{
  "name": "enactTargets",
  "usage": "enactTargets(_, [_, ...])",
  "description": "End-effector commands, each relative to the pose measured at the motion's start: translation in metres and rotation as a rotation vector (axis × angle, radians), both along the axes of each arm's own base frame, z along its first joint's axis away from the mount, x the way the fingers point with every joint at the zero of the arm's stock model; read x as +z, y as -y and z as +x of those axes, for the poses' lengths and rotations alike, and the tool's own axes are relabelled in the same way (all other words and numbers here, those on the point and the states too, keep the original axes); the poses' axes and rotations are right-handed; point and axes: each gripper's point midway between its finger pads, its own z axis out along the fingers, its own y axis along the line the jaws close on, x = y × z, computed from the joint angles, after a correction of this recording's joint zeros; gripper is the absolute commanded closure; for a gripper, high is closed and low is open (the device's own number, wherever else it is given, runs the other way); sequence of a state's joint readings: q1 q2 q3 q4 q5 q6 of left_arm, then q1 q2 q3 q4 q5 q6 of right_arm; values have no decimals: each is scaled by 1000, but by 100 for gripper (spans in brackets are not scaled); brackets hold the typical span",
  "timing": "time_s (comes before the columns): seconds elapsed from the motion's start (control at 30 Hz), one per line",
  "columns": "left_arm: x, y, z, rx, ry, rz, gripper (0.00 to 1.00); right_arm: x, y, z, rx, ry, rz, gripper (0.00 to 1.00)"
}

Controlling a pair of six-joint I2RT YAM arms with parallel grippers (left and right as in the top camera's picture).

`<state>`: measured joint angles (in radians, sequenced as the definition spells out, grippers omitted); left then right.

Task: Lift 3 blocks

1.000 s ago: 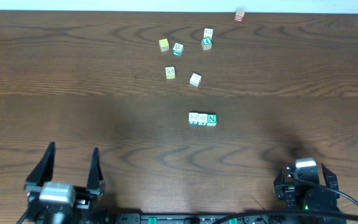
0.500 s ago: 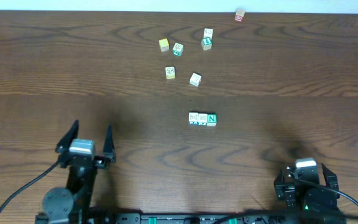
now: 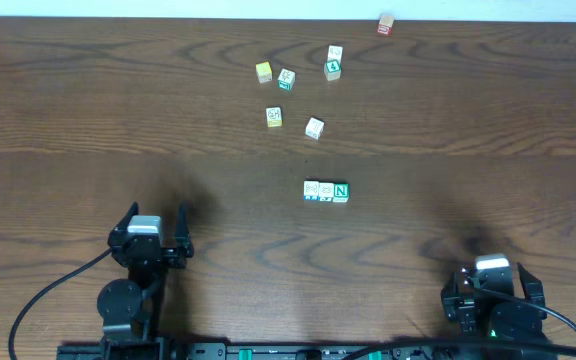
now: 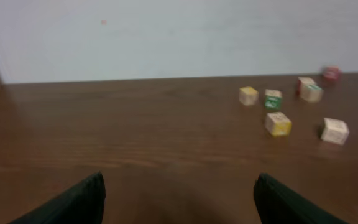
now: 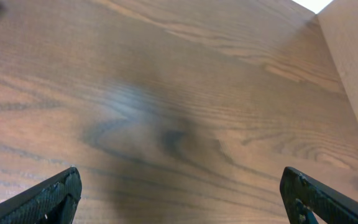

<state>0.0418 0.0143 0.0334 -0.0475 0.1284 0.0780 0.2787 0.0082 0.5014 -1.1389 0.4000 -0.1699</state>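
Down at the near edge of the counter [image 3: 68,120] both arms sit empty, the left tool [image 3: 156,214] with its jaws apart, the right tool [image 5: 180,196] spread wide. Mid-counter, well clear of both, the 3 blocks [image 3: 326,191] lie touching in a row, green N at the right end. I judge an off-axis squeeze could buckle that row, or I overshoot into the loose cubes [image 3: 274,117] beyond.

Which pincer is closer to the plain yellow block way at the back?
Left. The left pincer sits at the front, well left of the yellow block; the right pincer is far off toward the front right.
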Motion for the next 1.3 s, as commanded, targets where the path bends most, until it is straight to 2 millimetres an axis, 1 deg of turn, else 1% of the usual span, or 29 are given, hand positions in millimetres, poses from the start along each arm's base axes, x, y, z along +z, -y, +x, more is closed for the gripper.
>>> enactTargets(0.0, [-17, -14, 0, 93, -38, -51, 23, 1, 3, -1, -13, 3, -12, 1])
enactTargets(0.1, [-18, -19, -1, 125, -41, -59, 23, 1, 3, -1, -13, 3, -12, 1])
enactTargets(0.2, [-19, -19, -1, 127, -43, -87, 23, 1, 3, -1, -14, 2, -12, 1])
enactTargets(1.27, [-18, -19, -1, 128, -42, -87, 23, 1, 4, -1, -17, 2, -12, 1])
